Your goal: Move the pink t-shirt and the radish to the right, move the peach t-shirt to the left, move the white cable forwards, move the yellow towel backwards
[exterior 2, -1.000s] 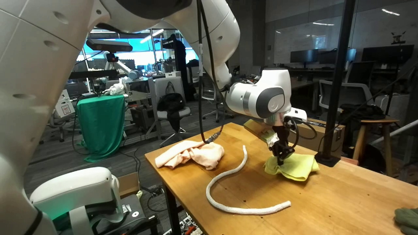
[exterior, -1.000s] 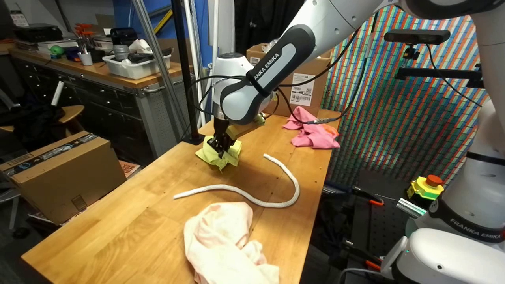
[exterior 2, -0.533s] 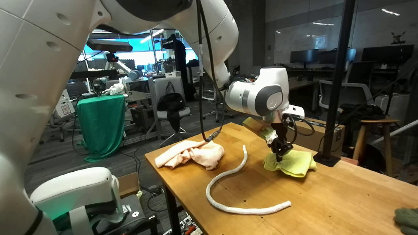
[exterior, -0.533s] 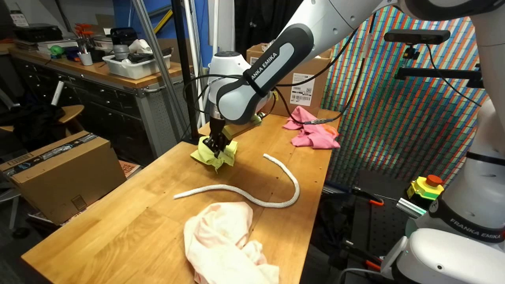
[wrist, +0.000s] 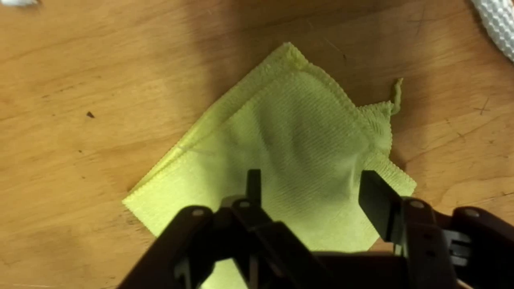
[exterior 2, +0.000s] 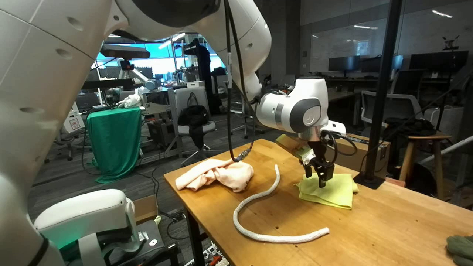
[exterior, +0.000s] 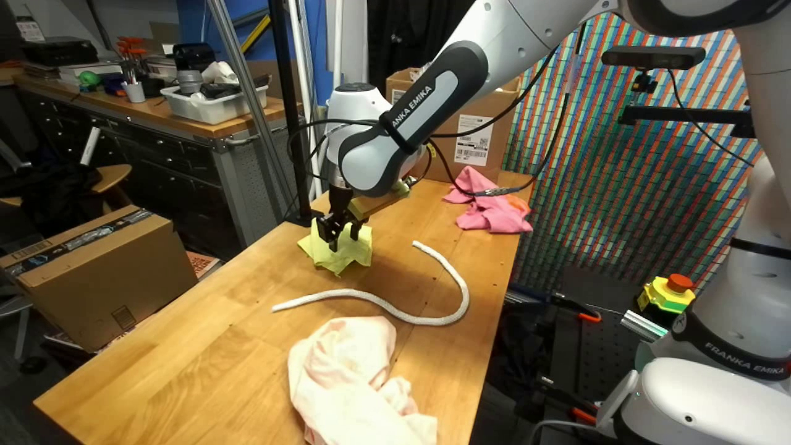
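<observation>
The end effector (wrist: 310, 186) hangs, spread wide, over the yellow towel (exterior 2: 336, 194); whether it touches the fabric I cannot tell. The towel lies folded on the table (exterior: 185, 346), with the base of a black post (exterior 2: 383, 92) just beside it. The white cable (exterior: 426, 321) curves between the towel and the peach t-shirt (exterior: 352, 377), which lies crumpled near a table edge. The pink t-shirt (exterior: 494, 213) lies bunched by a cardboard box (exterior: 476, 142); in an exterior view a black lead (exterior: 492, 192) hangs in front of that shirt.
</observation>
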Robot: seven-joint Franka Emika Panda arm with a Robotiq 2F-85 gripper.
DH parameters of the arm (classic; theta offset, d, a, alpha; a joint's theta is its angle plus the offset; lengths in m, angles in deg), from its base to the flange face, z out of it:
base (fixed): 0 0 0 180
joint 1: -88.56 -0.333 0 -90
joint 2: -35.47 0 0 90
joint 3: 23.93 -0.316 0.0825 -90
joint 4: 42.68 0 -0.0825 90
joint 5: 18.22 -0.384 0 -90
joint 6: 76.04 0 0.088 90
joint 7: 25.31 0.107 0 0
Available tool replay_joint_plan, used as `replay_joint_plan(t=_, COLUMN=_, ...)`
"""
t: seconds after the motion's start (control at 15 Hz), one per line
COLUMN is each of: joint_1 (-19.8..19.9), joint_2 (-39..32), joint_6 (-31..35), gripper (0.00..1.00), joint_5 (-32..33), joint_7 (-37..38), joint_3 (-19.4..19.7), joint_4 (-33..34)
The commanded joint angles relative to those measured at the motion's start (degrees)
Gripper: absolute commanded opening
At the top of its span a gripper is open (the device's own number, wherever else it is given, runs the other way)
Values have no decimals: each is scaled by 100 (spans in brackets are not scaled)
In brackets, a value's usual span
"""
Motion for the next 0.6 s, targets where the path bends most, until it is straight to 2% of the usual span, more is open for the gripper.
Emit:
replay_joint_plan(t=0.0, joint_1=21, joint_2=163, joint_6=-301, gripper=98, joint_5=-18, joint_7=-34, joint_3=47, joint_4=-51)
replay_joint_plan(t=0.27, joint_1=173, joint_2=739, joint_6=-1071, gripper=100, joint_5=-28, joint_7=-173, joint_3=50, joint_4=-543)
replay_joint_plan(t=0.53, joint_1=381, joint_2=1394, joint_6=-2241, gripper=100, joint_5=-57, joint_7=-450, joint_3=1, joint_4=-973)
